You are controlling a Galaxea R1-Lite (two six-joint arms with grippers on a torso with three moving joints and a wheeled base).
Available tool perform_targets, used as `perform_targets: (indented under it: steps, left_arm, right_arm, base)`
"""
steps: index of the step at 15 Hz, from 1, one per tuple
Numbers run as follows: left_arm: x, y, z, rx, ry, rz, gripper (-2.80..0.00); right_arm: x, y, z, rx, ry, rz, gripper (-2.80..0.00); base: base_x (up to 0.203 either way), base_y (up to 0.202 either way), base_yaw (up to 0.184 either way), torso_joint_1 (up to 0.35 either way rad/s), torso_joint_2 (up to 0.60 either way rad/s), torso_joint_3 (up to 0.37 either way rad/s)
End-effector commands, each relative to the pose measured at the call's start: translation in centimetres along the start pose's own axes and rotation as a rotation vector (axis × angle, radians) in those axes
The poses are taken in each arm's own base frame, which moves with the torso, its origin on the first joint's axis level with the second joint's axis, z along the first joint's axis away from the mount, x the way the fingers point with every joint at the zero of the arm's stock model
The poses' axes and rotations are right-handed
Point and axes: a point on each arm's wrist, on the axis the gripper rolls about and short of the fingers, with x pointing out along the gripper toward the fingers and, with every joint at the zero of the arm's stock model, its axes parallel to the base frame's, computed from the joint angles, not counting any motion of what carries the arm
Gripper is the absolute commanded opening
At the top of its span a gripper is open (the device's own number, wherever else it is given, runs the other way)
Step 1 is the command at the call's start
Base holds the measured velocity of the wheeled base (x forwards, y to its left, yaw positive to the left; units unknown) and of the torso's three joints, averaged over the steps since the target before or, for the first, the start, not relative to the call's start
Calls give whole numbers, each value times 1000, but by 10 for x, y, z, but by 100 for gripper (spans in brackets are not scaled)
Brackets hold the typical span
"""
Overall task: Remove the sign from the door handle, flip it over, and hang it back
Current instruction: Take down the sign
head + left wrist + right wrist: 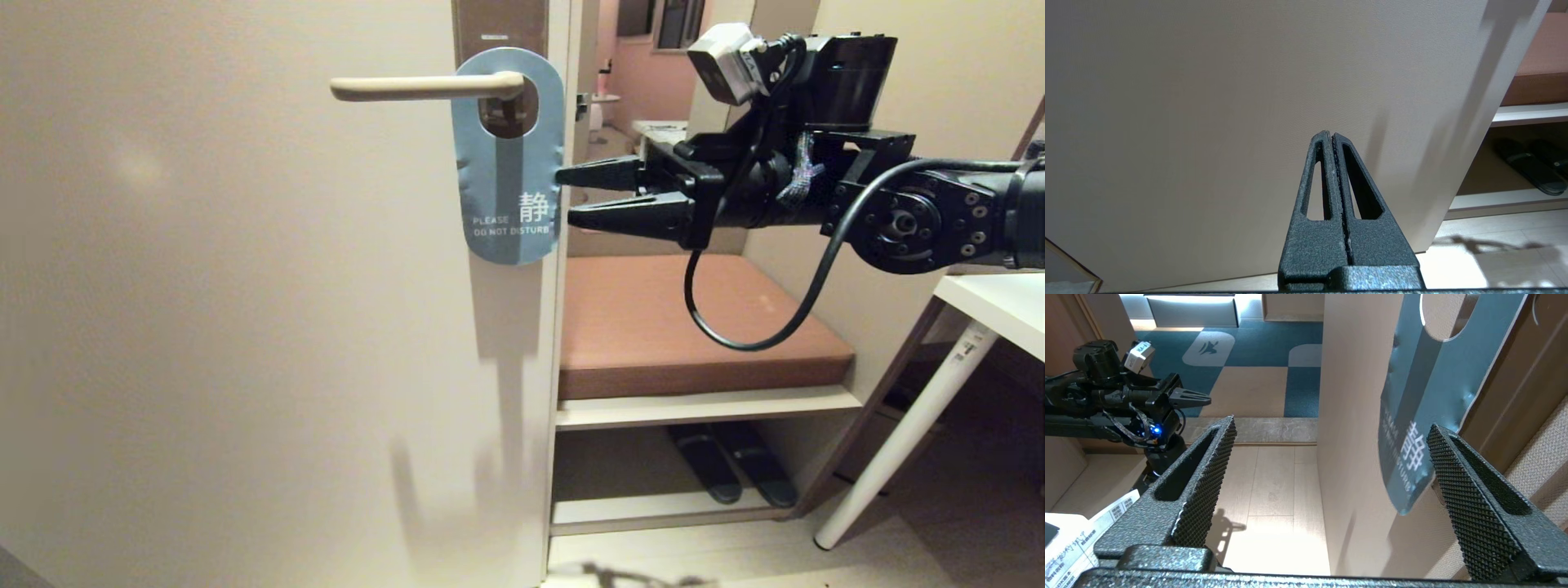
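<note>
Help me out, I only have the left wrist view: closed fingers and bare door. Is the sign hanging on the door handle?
Observer: Yes. The sign hangs by its round hole on the door handle, close to the backplate.
Operator: Which face is showing?
Observer: The blue-grey one, reading PLEASE DO NOT DISTURB.
Operator: Where is the right gripper?
Observer: The right gripper reaches in level from the right, its tips at the sign's edge on the side of the door's edge.
Operator: Has it gripped the sign?
Observer: No. Its jaws stand wide open, not clamped on the card.
</note>
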Motion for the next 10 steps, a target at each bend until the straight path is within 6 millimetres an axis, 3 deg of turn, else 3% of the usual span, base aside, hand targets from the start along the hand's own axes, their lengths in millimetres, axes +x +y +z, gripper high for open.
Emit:
perform_targets:
  steps: [1,7,10]
  left_arm:
    - [0,0,0,1,0,1,-280]
    - [0,0,0,-1,0,-1,-280]
    - [0,0,0,0,-1,1,-280]
  right_arm:
    - [-1,-1,0,-3,-1,3,0]
    - [-14,1,8,-16,-8,-25,0]
    - [-14,-4,2,-4,-2,-29,0]
  base:
    - [0,0,0,0,0,0]
    - [0,0,0,0,0,0]
    - [0,0,0,0,0,0]
